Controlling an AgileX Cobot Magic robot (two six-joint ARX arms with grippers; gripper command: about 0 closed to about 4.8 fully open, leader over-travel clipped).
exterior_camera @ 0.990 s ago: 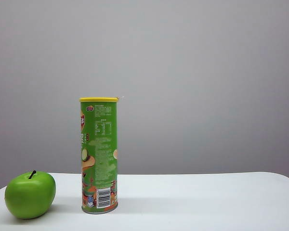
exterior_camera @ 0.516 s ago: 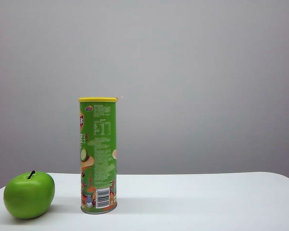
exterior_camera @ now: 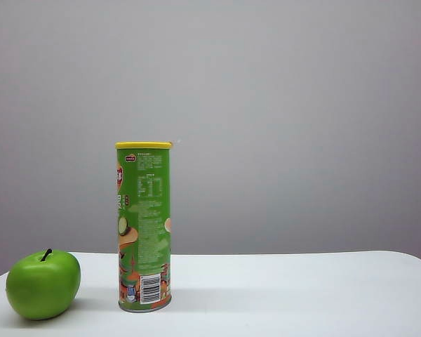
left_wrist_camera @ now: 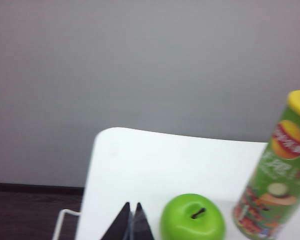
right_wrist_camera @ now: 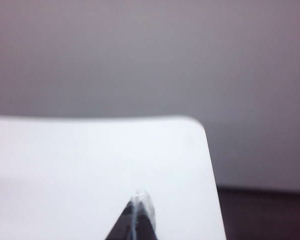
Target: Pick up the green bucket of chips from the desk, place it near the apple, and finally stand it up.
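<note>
The green bucket of chips [exterior_camera: 144, 226] stands upright on the white desk [exterior_camera: 288, 295], yellow lid on top, just right of the apple [exterior_camera: 43, 284]. Neither arm shows in the exterior view. In the left wrist view my left gripper [left_wrist_camera: 132, 206] is shut with nothing in it, drawn back short of the apple [left_wrist_camera: 192, 219], with the green bucket of chips [left_wrist_camera: 277, 175] beyond it to the side. My right gripper [right_wrist_camera: 140, 196] is shut and empty over bare desk [right_wrist_camera: 90, 165] near a rounded corner.
A plain grey wall stands behind the desk. In the left wrist view a thin white wire frame [left_wrist_camera: 62, 220] sits off the desk's edge over a dark floor [left_wrist_camera: 30, 210]. Dark floor [right_wrist_camera: 265, 215] also lies past the desk corner in the right wrist view.
The chip can and apple stay in place apart from a slight shift of the whole picture. No arm appears in any exterior frame.
</note>
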